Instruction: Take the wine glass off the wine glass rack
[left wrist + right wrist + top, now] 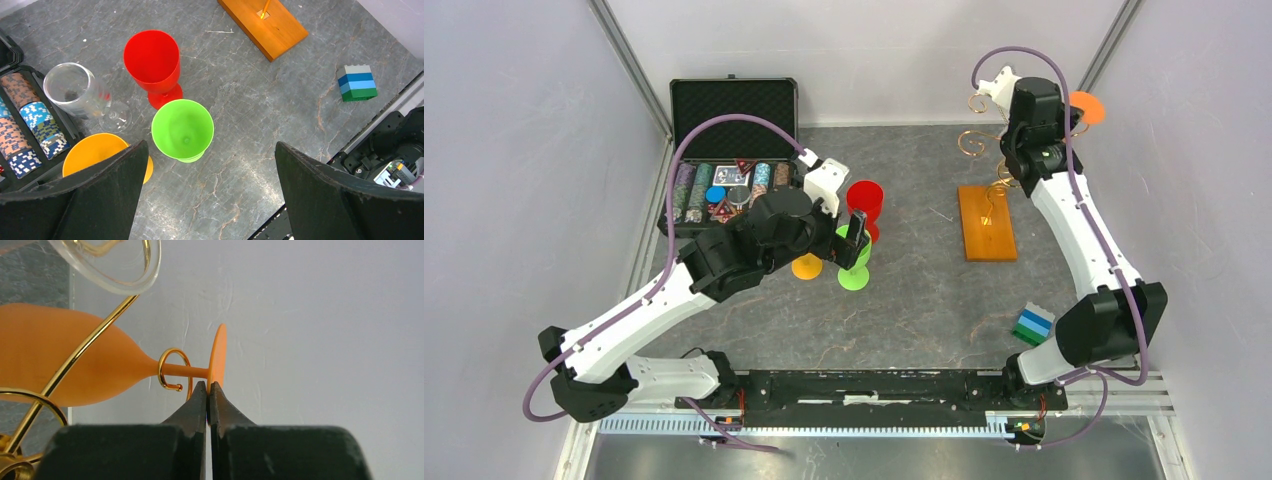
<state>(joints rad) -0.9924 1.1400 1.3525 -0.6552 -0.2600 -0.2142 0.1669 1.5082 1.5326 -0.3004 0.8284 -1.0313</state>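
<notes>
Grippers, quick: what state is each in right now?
Left gripper: open, empty.
Right gripper: shut at the foot of the orange wine glass; grip cannot be told.

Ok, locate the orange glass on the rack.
Right wrist view, left of centre: the orange wine glass hangs by its stem in a gold curl of the rack, its foot's edge at the right gripper, which is shut.

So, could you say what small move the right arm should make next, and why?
Probably ease the right gripper sideways, drawing the stem out of the gold loop while testing the hold: its shut fingertips meet at the foot rim of the orange wine glass, though a pinch isn't clear.
</notes>
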